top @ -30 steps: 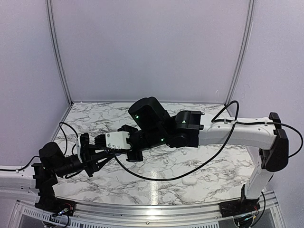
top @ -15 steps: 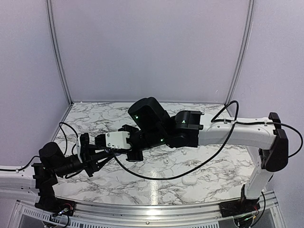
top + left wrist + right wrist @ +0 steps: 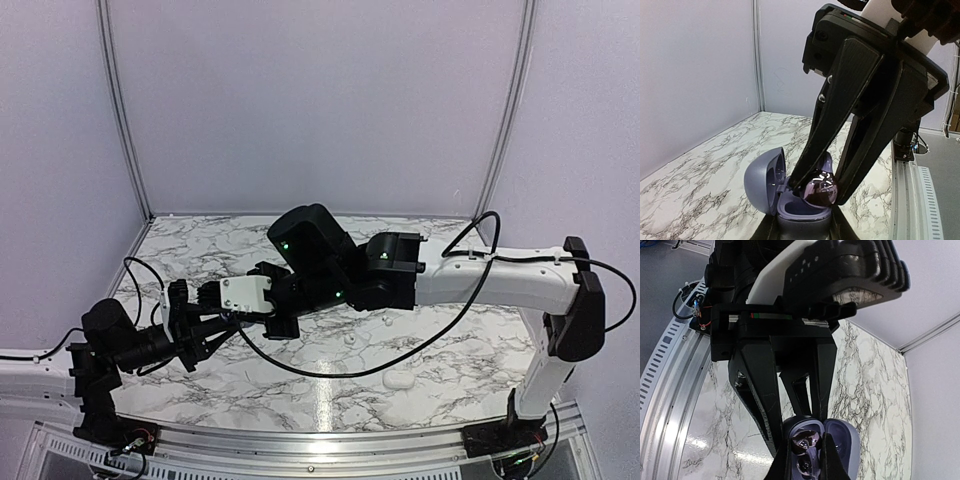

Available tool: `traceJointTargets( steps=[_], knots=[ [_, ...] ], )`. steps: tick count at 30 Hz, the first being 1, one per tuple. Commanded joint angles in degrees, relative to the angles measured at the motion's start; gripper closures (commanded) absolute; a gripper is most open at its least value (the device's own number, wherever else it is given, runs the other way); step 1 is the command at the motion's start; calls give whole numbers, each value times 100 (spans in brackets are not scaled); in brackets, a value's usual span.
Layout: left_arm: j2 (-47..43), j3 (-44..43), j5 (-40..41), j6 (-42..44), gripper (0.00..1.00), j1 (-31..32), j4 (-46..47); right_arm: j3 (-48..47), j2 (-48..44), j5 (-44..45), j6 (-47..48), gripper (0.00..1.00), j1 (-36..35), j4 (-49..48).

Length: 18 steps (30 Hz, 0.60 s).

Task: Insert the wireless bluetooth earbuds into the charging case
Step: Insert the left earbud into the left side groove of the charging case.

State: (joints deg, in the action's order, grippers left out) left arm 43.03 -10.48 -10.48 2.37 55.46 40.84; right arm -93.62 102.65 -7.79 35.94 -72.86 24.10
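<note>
While left jaws clamp the open charging case (image 3: 801, 214), right jaws pinch an earbud (image 3: 819, 189) just above it.
Insertion step, lower centre of the left wrist view; next likely: seat the bud squarely, then release.

Two arms were counted, the left arm (image 3: 120, 345) and the right arm (image 3: 500, 285), with one tool apiece: left tool (image 3: 802, 227) and right tool (image 3: 818, 192). There was one charging case (image 3: 762, 180) and one clearly seen earbud (image 3: 821, 186). Three small pale blobs (image 3: 352, 340) (image 3: 388, 322) (image 3: 398, 380) dotted the one desk (image 3: 200, 250), too small to name.
</note>
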Motion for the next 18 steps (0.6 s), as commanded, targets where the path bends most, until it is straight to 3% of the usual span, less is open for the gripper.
traceJointTargets(
  steps=[1,18],
  knots=[
    [-114,-73,-84,61,100,17,249,-226,102,31,-100,92,-53,15],
    [-110,-68,-86,79,100,35,251,-292,199,76,-108,84,-53,4]
  ],
)
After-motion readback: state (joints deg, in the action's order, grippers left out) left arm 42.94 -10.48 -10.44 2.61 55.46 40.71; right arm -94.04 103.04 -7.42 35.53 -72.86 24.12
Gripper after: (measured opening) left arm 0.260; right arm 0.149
